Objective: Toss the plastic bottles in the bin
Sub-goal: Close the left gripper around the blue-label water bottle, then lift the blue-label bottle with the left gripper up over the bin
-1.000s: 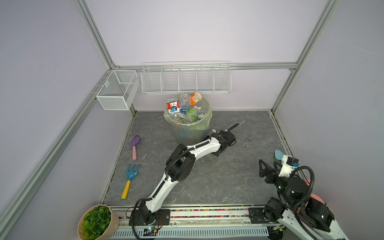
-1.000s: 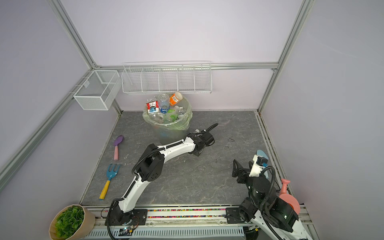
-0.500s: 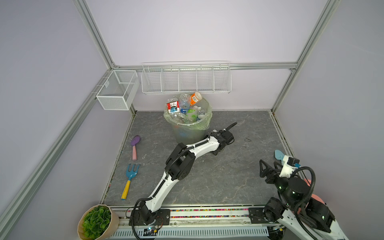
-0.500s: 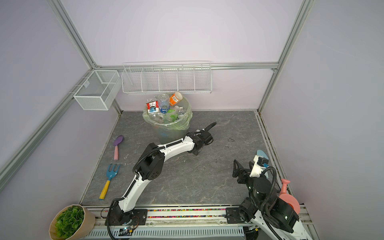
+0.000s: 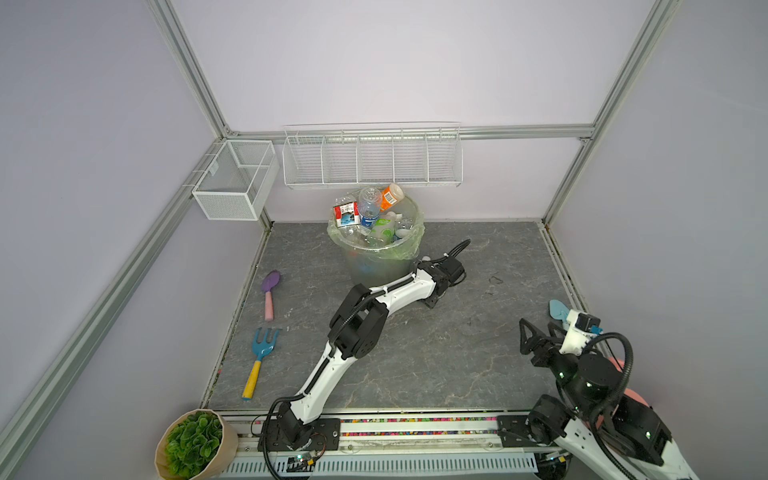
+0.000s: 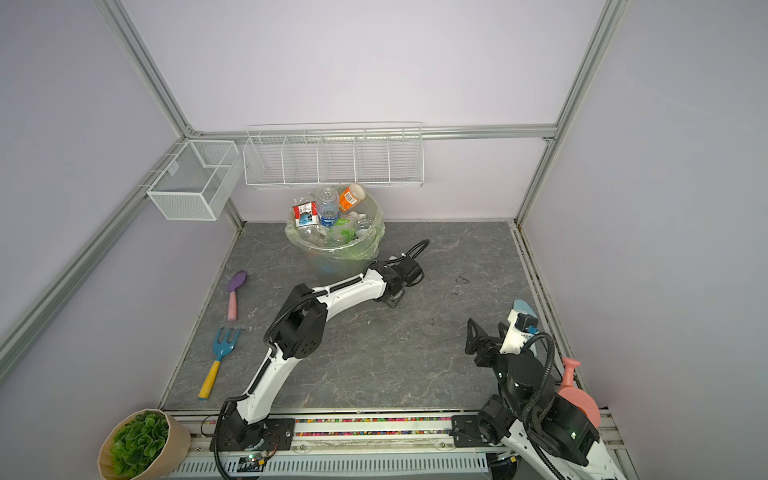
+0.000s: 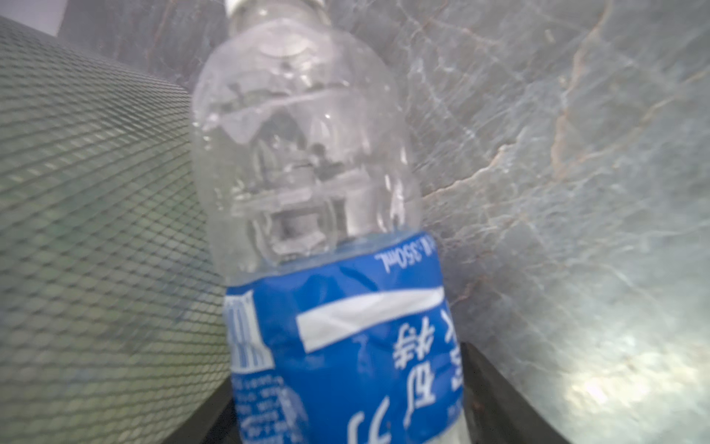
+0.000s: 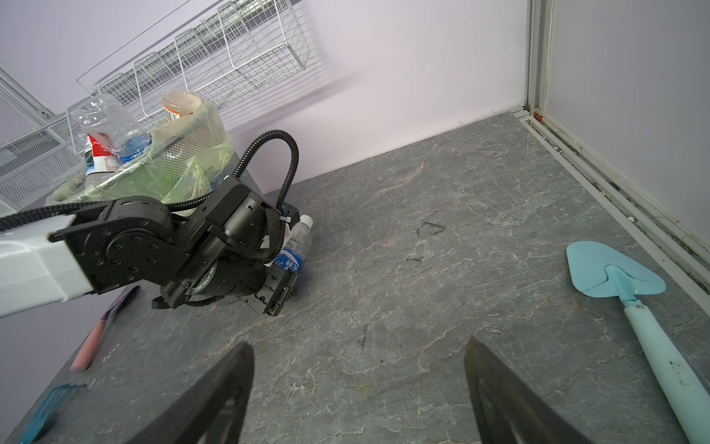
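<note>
A clear plastic bottle (image 7: 334,230) with a blue label lies on the grey floor against the bin's wall (image 7: 96,192). My left gripper (image 7: 345,384) is closing around it, with a finger on each side of the label. The right wrist view shows this bottle (image 8: 296,246) poking out past the left wrist; in both top views the wrist hides it. The pale-green bin (image 5: 376,266) (image 6: 332,266) stands at the back, heaped with bottles (image 5: 370,208), one orange-labelled (image 5: 390,196). My right gripper (image 8: 357,346) (image 5: 538,332) stays open and empty at the front right.
A light-blue shovel (image 8: 614,276) lies by the right wall. A purple scoop (image 5: 270,291) and a blue rake (image 5: 262,353) lie along the left edge. White wire baskets (image 5: 372,158) (image 5: 235,178) hang on the walls. A potted plant (image 5: 193,444) and a pink watering can (image 6: 577,395) stand at the front.
The left gripper's jaws have narrowed around the blue-labelled bottle beside the bin, and its wrist has shifted slightly. The right arm has not moved.
</note>
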`<state>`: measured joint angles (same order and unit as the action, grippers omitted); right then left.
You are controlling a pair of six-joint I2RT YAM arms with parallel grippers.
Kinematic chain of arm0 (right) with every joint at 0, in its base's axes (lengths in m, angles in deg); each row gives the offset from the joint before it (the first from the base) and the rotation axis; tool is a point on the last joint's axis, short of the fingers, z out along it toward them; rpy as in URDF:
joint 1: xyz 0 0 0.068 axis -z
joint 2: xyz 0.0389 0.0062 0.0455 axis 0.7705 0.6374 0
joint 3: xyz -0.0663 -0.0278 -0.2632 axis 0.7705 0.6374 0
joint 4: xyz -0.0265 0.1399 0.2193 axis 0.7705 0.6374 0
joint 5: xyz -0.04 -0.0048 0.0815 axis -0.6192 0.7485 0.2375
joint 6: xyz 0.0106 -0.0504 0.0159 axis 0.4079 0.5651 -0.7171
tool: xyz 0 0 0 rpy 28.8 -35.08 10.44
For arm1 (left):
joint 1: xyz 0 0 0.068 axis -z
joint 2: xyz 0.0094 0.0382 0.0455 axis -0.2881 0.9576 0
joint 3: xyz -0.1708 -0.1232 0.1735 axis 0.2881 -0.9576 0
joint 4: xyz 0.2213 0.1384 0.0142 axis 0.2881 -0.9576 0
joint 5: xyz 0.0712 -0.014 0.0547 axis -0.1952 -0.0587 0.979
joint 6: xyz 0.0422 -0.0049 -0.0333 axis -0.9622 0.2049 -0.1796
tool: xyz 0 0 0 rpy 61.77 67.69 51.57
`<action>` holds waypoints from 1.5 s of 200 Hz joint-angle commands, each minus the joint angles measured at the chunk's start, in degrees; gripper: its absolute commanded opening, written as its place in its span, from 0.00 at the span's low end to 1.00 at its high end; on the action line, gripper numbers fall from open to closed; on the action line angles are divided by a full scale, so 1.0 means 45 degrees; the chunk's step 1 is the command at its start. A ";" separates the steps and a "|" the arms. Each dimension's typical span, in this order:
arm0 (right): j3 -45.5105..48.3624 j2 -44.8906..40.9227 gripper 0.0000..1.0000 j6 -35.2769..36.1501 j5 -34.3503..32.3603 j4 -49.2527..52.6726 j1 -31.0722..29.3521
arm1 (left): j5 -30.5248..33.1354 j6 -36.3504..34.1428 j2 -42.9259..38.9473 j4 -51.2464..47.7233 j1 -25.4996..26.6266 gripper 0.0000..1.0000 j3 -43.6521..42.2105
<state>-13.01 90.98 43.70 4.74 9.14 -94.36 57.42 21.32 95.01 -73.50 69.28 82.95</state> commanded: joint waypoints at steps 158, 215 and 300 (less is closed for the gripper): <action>-0.0570 -0.0831 0.88 -0.0791 -0.0475 0.1353 0.0032 | -0.0940 0.0179 -0.2703 -0.0022 0.0288 0.45 -0.0625; -0.0626 -0.0821 0.88 -0.1103 -0.0831 0.1597 0.0028 | -0.0691 -0.0121 -0.4546 -0.0503 0.1021 0.41 -0.0298; -0.0748 -0.0988 0.88 -0.1418 -0.1316 0.1996 0.0033 | -0.0697 -0.1002 -0.8355 0.0674 0.1783 0.38 0.0661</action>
<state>-15.15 87.35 38.37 0.18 17.69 -94.36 53.47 18.74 63.06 -73.24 77.56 82.95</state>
